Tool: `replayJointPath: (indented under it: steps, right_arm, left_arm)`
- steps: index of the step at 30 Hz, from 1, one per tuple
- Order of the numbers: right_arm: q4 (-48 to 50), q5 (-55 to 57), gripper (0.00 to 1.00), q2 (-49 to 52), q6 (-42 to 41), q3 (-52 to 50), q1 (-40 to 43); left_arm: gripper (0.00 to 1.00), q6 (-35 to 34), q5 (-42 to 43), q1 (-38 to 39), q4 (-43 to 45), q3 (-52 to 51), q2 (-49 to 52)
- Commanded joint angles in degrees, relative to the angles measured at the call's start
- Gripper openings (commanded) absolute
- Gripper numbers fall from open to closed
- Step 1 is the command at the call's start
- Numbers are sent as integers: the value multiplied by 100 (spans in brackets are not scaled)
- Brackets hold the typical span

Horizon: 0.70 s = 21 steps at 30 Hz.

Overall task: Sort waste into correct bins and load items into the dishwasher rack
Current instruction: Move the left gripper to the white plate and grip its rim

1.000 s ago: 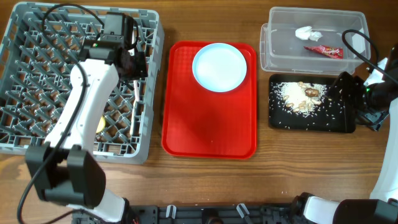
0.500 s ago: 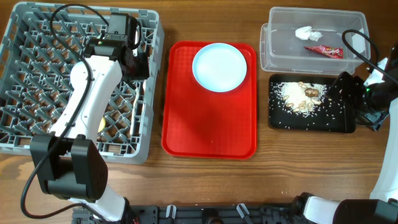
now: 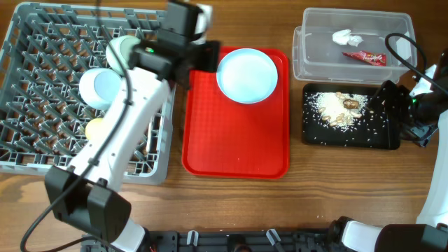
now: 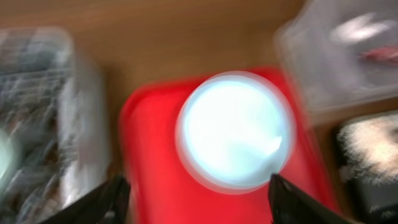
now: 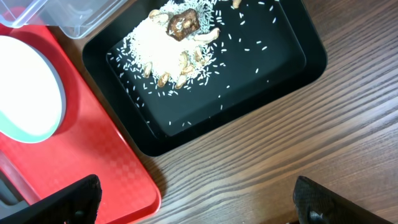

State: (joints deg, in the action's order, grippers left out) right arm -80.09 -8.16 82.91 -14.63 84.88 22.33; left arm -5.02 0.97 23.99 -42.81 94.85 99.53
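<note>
While both arms' jaws gape, the white plate (image 3: 246, 75) lies on the red tray (image 3: 234, 140).

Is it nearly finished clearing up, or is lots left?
Nearly. Done: tissue and red wrapper lie in the clear tub, rice scraps in the black tray; a whitish bowl, green bowl and yellow cup sit in the rack. In hand: the left gripper moves open toward the plate on the red tray. Left: racking that plate. Spoons aren't visible.
</note>
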Motion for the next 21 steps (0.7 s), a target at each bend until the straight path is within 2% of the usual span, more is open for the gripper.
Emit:
replayJointPath:
  steps: [1,10,21]
  right_arm:
    - [24,-94,100,-111,120,98,20]
    - [11,-94,100,-111,118,98,20]
    - [-9,-94,100,-111,116,98,20]
  left_arm:
    - [76,184,4,525,660,76,90]
    - [78,181,4,1244,2006,76,1303]
    - [80,160,7,1596,2444,76,2551]
